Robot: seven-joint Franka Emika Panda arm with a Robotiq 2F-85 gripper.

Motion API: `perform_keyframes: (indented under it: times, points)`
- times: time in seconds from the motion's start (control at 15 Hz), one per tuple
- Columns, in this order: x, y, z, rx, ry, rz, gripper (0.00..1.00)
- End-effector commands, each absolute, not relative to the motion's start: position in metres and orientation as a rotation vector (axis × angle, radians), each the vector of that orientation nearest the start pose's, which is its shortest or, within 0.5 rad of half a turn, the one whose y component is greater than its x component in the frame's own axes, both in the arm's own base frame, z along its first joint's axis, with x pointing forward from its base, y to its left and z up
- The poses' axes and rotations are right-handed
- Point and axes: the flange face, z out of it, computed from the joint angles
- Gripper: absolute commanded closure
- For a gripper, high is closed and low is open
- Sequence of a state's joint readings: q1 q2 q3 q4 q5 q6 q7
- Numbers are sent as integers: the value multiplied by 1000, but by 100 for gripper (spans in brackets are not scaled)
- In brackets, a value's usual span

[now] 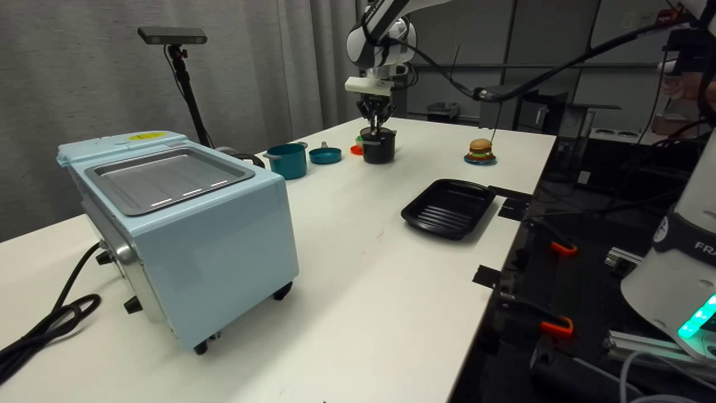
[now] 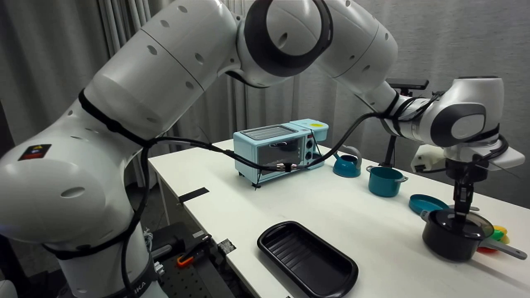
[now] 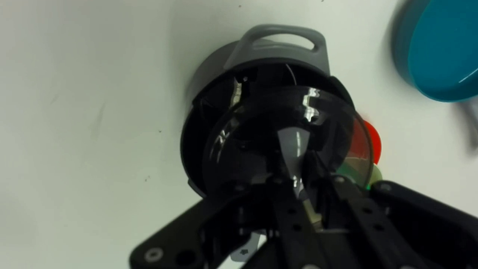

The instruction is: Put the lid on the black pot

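The black pot (image 1: 378, 150) stands upright on the white table and shows in both exterior views (image 2: 446, 242). My gripper (image 2: 460, 216) points down over it, shut on the grey knob of the dark, see-through lid (image 2: 479, 226). In the wrist view the lid (image 3: 242, 149) overlaps the pot (image 3: 209, 71) off-centre, past the rim on the right, leaving a crescent of the opening uncovered at upper left. The fingertips (image 3: 295, 168) stand on both sides of the knob. I cannot tell whether the lid touches the rim.
A teal pan (image 2: 426, 203) and red, green and yellow toy pieces (image 2: 499, 235) lie close to the pot. A teal pot (image 2: 384, 182), a teal kettle (image 2: 347, 166), a blue toaster oven (image 2: 277, 151), a black tray (image 2: 285, 224) and a toy burger (image 1: 480, 150) also stand on the table.
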State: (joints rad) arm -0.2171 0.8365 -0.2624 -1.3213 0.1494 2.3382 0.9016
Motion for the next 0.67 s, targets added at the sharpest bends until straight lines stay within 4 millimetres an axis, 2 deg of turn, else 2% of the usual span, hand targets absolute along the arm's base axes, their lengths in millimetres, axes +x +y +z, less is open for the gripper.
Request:
perform_keyframes:
  times: [0.0, 0.07, 0.13, 0.2, 0.27, 0.6]
  points:
    - [706, -312, 262, -2420, 2024, -351, 89]
    - [706, -312, 262, -2418, 2029, -346, 90]
    - [706, -311, 263, -2420, 2030, -344, 47]
    - [705, -311, 264, -2419, 2026, -345, 51]
    - [706, -310, 265, -2419, 2025, -344, 50]
    - [702, -311, 270, -2418, 2027, -304, 15]
